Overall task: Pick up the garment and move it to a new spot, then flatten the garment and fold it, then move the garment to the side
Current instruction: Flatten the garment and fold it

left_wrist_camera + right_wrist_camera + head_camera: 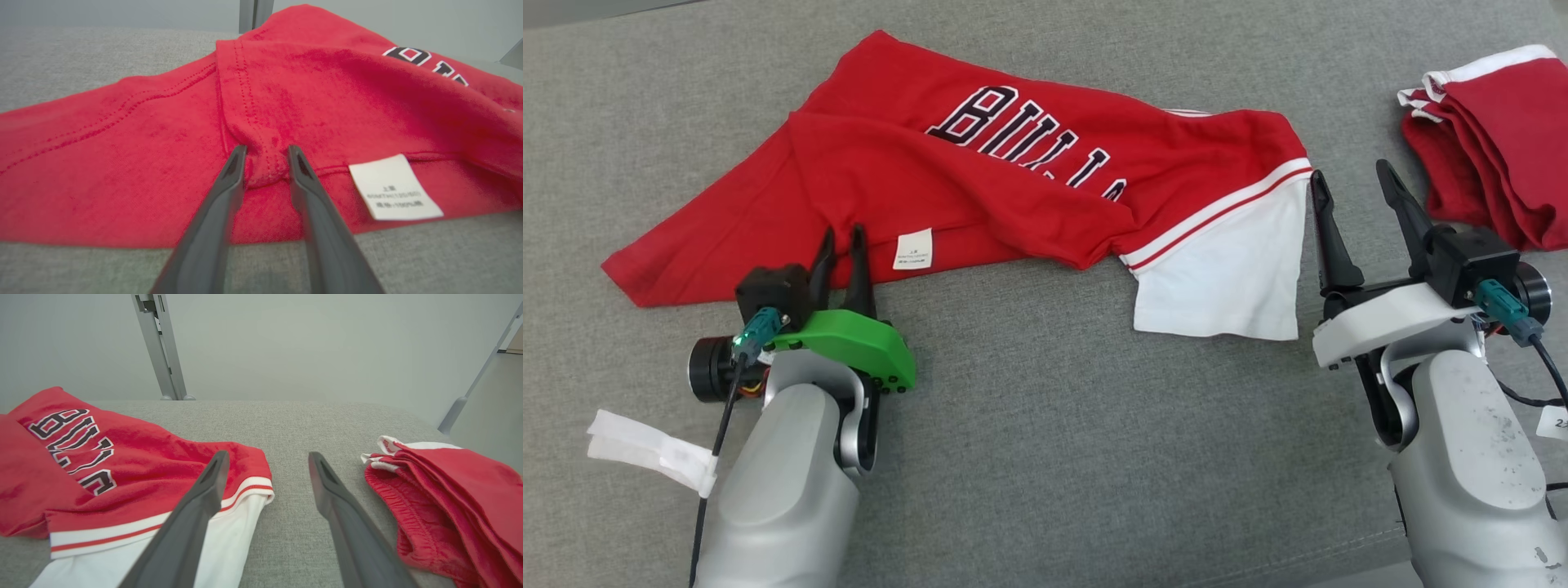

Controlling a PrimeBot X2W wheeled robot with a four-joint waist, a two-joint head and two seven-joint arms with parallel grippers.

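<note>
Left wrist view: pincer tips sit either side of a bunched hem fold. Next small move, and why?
Probably close the left pincer fully on the hem fold of the red shirt before any lift: the fold bulges between its tips, but a firm pinch is not evident. The right pincer stands open beside the white sleeve.

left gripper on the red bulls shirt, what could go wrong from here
1. The left gripper flanks only a small seam pucker of the crumpled red shirt with dark lettering; so thin a bite could slip on lifting.
2. The shirt lies folded over itself, so lifting from there may drag it bunched rather than spread.
3. The open right gripper sits between the shirt's white sleeve and a folded red-and-white garment pile; it might snag the wrong cloth.
</note>
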